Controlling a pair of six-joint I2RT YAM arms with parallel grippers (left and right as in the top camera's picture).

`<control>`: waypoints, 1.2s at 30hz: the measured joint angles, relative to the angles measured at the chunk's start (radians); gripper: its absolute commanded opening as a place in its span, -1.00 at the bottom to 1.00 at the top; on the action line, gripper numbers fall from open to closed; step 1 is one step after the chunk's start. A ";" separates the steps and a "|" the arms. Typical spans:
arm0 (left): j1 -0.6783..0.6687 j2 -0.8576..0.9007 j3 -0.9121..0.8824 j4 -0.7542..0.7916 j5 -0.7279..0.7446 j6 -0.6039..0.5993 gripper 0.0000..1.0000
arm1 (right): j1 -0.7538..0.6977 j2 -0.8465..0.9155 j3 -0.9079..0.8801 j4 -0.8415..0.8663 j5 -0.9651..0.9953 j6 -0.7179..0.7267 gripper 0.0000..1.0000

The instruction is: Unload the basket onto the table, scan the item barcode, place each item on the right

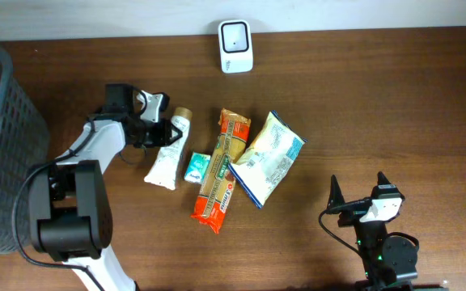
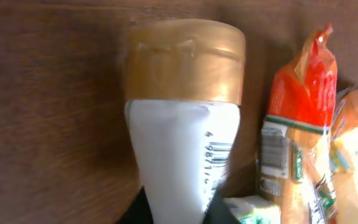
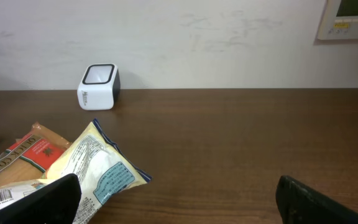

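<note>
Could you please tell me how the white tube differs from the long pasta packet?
The white tube is plain white with a gold cap; the pasta packet is orange-red and printed. The tube is shorter, the packet clearly longer. The tube is held in my left gripper and the packet lies flat on the table, barcodes showing.

Tube (image 2: 179,162) white plastic, gold glossy cap (image 2: 185,62); table (image 1: 379,97) dark wood.

Left wrist view, centre: a white squeeze tube with a gold cap (image 2: 179,149) carries a black barcode (image 2: 221,163). Its sideways digits start 4 98; the rest is blurred. At right, an orange-red plastic pasta packet (image 2: 297,118) shows a barcode panel (image 2: 271,152), digits unreadable. Right wrist view, lower left: a red label (image 3: 35,152), lettering illegible.
</note>
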 measured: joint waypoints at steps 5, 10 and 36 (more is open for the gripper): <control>0.005 0.000 0.007 0.001 0.000 0.017 0.98 | 0.000 0.000 0.000 0.000 0.000 0.000 0.97; 0.014 -0.041 0.166 -0.128 -0.119 0.018 0.98 | 0.000 0.000 0.000 0.000 0.000 0.000 0.97; 0.109 -0.510 0.347 -0.338 -0.542 0.314 0.98 | 0.000 0.000 0.000 0.000 0.000 0.000 0.97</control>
